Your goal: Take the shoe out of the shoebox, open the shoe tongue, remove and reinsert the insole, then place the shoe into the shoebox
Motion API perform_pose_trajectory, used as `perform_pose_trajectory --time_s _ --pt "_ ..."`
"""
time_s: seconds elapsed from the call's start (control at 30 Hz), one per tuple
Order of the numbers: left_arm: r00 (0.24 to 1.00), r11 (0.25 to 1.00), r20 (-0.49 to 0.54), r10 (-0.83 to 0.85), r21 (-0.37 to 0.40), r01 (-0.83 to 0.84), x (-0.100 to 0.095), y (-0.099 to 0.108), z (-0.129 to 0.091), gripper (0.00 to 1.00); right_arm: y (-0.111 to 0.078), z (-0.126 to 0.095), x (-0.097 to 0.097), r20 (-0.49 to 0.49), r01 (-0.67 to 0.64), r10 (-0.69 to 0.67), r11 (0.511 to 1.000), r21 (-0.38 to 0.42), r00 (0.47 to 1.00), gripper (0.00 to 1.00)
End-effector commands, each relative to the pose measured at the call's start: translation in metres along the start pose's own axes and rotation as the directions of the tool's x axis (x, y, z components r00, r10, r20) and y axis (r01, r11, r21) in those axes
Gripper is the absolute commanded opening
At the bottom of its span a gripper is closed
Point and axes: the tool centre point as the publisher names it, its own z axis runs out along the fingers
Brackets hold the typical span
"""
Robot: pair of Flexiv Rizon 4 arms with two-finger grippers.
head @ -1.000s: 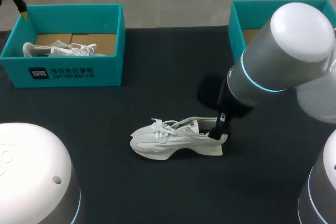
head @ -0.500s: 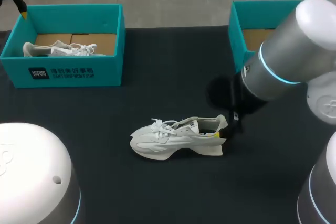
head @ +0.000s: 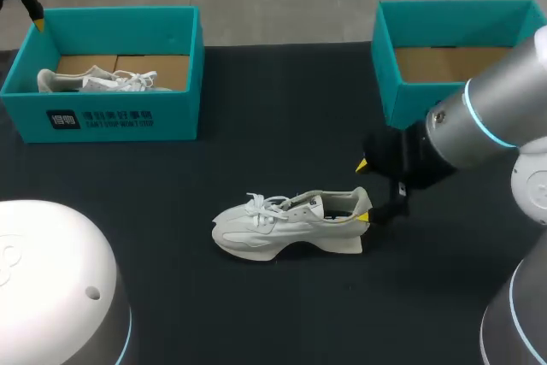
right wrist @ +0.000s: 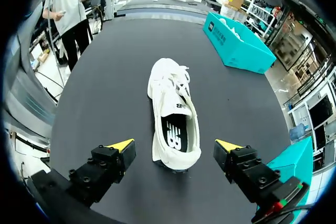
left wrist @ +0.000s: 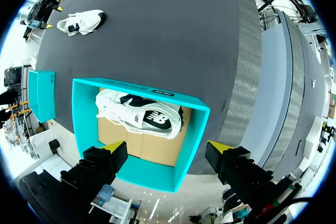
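A white sneaker (head: 289, 225) lies on its sole mid-table, toe to the left, its insole showing in the right wrist view (right wrist: 173, 111). My right gripper (head: 365, 191) stands open just behind the heel, one yellow tip to each side (right wrist: 176, 146), touching nothing. The teal shoebox (head: 111, 117) at the back left holds a second white shoe (head: 96, 81). My left gripper (left wrist: 172, 151) hangs open high above that box (left wrist: 199, 129), looking down on the shoe inside (left wrist: 139, 115). A second teal shoebox (head: 408, 98) at the back right shows only its cardboard floor.
The black table top (head: 256, 160) lies bare between the two boxes and in front of the sneaker. My right arm's forearm (head: 487, 126) crosses in front of the right box. The left arm's white base (head: 51, 288) fills the near left corner.
My right arm has drawn back to the right, away from over the shoe's heel, uncovering the right box. The sneaker and the left arm have stayed put.
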Motion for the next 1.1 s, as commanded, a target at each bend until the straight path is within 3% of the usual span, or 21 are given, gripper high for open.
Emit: perform_pose_trajectory --time_s 0.03,0.37,1.1 --pt "1.000 1.000 -0.003 0.001 -0.001 -0.001 0.000 0.000 -0.001 1.00 -0.008 0.015 -0.006 -0.007 -0.006 0.004 0.968 -0.250 1.000 1.00" --pt "1.000 1.000 -0.003 0.001 -0.001 -0.001 0.000 0.000 -0.001 1.00 -0.019 0.026 -0.013 -0.054 -0.039 0.025 0.955 -0.293 0.998 1.00" --pt "1.000 1.000 -0.003 0.001 -0.001 -0.001 0.000 0.000 -0.001 1.00 -0.034 0.070 -0.006 -0.112 -0.079 0.044 0.940 -0.331 0.993 1.00"
